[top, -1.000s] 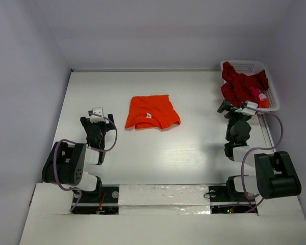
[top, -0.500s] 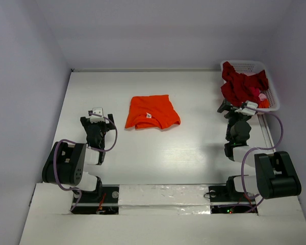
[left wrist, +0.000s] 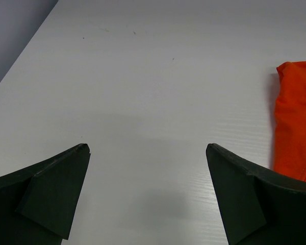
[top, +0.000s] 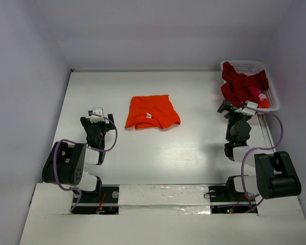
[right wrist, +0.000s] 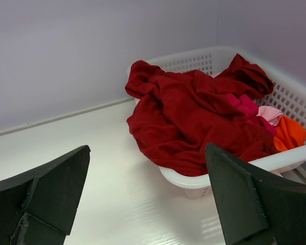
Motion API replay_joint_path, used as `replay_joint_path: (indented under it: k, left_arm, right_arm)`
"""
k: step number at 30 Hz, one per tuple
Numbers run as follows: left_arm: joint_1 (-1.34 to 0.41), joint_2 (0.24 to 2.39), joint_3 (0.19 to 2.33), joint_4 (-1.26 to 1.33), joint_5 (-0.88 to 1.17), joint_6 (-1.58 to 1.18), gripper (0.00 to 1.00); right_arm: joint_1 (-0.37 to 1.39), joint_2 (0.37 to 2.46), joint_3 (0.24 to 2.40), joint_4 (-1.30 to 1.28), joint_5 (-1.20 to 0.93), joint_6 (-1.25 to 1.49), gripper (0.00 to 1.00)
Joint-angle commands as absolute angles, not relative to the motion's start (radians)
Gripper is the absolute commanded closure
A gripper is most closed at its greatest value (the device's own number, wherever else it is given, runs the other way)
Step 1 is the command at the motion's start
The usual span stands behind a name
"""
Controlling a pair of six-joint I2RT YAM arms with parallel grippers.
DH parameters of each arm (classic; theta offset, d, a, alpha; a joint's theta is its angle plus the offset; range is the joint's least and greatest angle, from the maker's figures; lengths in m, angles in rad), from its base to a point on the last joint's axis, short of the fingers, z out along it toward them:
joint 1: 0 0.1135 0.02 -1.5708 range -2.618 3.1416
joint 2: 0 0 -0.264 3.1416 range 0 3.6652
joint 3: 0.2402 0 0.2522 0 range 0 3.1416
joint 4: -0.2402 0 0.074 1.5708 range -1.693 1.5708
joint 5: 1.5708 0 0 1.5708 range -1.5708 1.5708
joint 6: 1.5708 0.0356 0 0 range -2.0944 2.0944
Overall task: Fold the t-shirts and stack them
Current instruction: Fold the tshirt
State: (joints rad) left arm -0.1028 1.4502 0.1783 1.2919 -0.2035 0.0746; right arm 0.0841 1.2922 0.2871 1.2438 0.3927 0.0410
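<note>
A folded bright orange t-shirt (top: pixel 152 113) with a small white neck label lies on the table's middle; its edge shows at the right of the left wrist view (left wrist: pixel 296 117). Dark red t-shirts (top: pixel 239 84) are heaped in the white basket and spill over its near rim (right wrist: pixel 194 120). My left gripper (top: pixel 96 116) hovers low over the table left of the orange shirt, open and empty (left wrist: pixel 148 148). My right gripper (top: pixel 235 108) sits just in front of the basket, open and empty (right wrist: pixel 148 150).
The white latticed basket (top: pixel 269 89) stands at the back right corner, its rim (right wrist: pixel 296 153) close to my right fingers. Pink and orange cloth (right wrist: pixel 283 127) also lies inside it. Walls close the table on the left, back and right.
</note>
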Motion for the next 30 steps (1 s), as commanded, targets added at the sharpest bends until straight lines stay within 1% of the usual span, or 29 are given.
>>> replay_joint_path:
  k: [1,30]
  left_arm:
    - [-0.097,1.440,0.202,1.574,-0.207,0.064,0.01]
    - [-0.097,1.440,0.201,1.574,-0.207,0.064,0.01]
  right_arm:
    - [0.077,1.295,0.316,1.341,0.417,0.040,0.00]
    - [0.077,1.295,0.318,1.327,0.417,0.044,0.00]
